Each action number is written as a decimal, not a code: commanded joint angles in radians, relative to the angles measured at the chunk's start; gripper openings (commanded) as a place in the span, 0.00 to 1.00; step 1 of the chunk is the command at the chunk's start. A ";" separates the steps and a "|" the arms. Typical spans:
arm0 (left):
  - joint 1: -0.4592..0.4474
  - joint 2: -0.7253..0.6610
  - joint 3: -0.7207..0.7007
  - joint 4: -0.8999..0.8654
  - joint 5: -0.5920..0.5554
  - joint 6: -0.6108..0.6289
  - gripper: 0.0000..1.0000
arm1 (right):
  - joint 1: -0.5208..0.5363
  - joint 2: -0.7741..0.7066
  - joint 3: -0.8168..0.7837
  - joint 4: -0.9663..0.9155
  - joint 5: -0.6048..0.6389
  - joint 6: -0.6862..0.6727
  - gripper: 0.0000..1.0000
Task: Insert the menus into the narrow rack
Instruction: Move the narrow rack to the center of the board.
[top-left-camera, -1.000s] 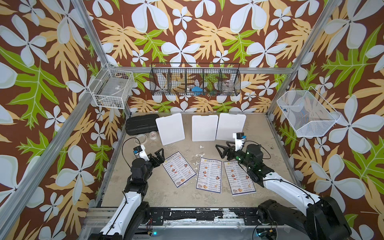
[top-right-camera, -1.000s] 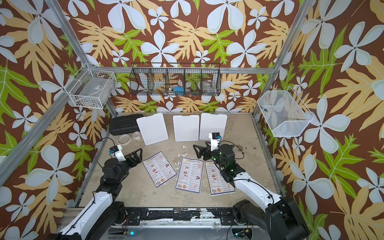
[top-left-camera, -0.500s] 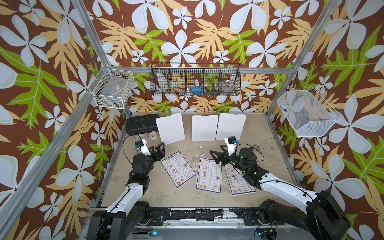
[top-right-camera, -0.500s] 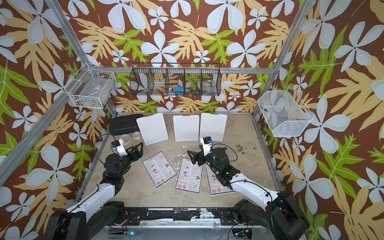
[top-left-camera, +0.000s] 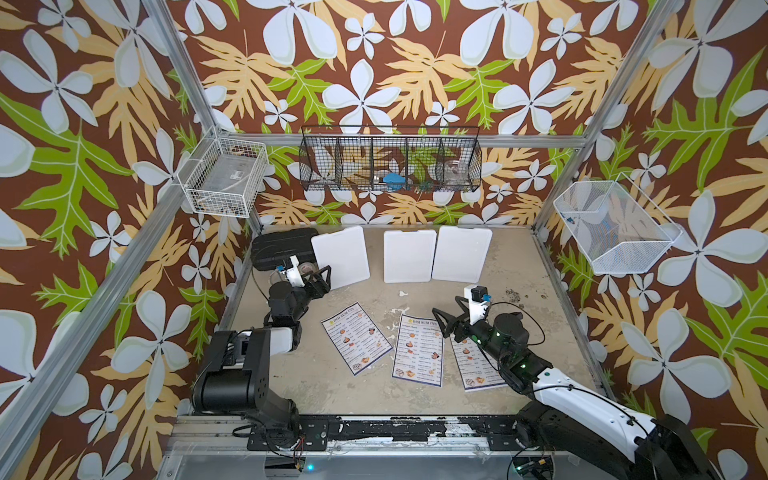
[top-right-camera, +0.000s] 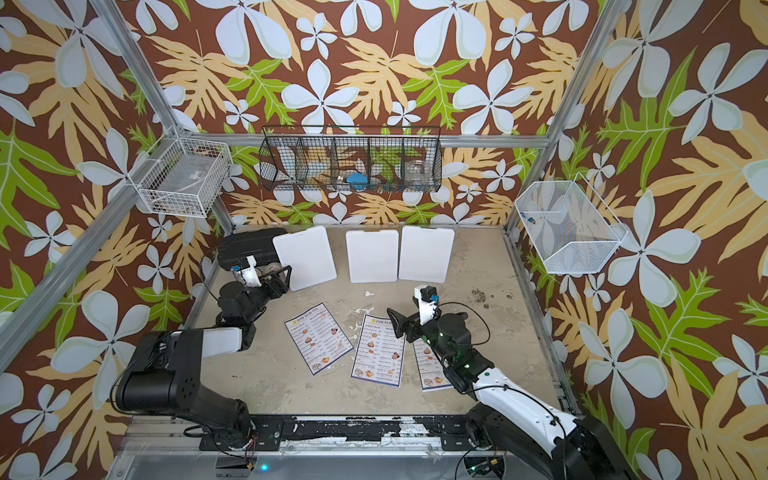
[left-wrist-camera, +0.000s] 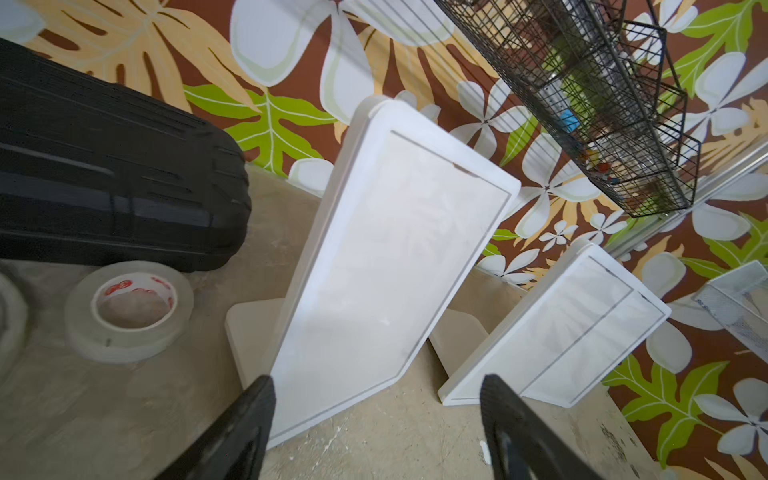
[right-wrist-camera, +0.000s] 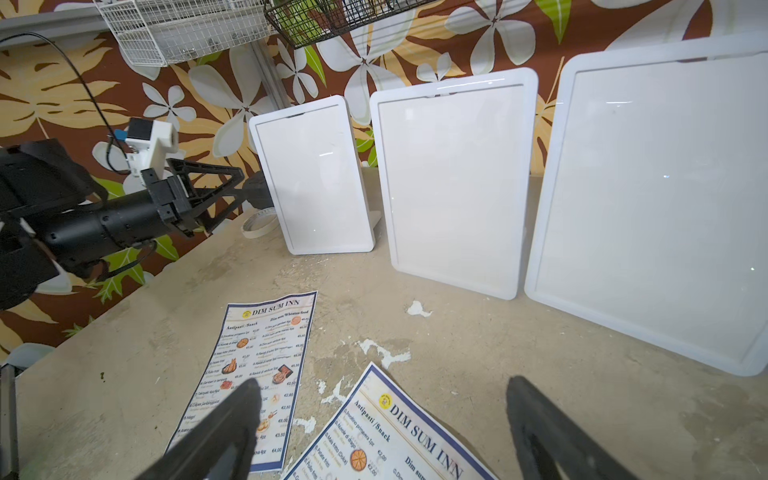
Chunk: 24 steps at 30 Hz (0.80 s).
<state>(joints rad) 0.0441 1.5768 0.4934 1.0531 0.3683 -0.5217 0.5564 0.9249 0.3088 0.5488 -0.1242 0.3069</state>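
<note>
Top views: all three menus lie flat on the table (top-left-camera: 374, 395), none racked yet. They are the left menu (top-left-camera: 356, 343), the middle menu (top-left-camera: 417, 351) and the right menu (top-left-camera: 482, 374), which is partly under the right arm. Right gripper (top-left-camera: 441, 322) hangs over the middle menu's top edge, jaws wide, empty. Left gripper (top-right-camera: 282, 278) is up by the leftmost panel (top-right-camera: 307, 257), jaws apart, empty.

Risk: the sheets are thin, glossy and flush to the table. Fingers may skate over instead of catching an edge and shove the middle menu into its near neighbours.

Left wrist: the panel's (left-wrist-camera: 386, 257) lower corner is right by one finger; can't tell if they touch. The panel leans back, so a nudge could slide or tip it. Tape roll (left-wrist-camera: 129, 311) and case (left-wrist-camera: 104, 178) are close by, so there's little room to dodge.

Right wrist: the middle menu's (right-wrist-camera: 395, 432) top corner lies between the open fingers. Pinched at one corner, a limp sheet would likely droop and buckle at a narrow slot. Can't tell which slot is the target.
</note>
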 joint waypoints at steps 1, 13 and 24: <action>0.014 0.076 0.042 0.140 0.073 -0.004 0.79 | 0.001 -0.021 -0.009 0.050 -0.018 -0.006 0.92; 0.042 0.269 0.188 0.237 0.200 -0.100 0.80 | 0.000 -0.050 -0.034 0.071 -0.057 -0.002 0.91; 0.041 0.311 0.176 0.372 0.316 -0.165 0.60 | 0.000 -0.055 -0.036 0.075 -0.074 0.003 0.91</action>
<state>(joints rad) 0.0837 1.8961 0.6804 1.3441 0.6392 -0.6659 0.5568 0.8696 0.2714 0.5930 -0.1864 0.3080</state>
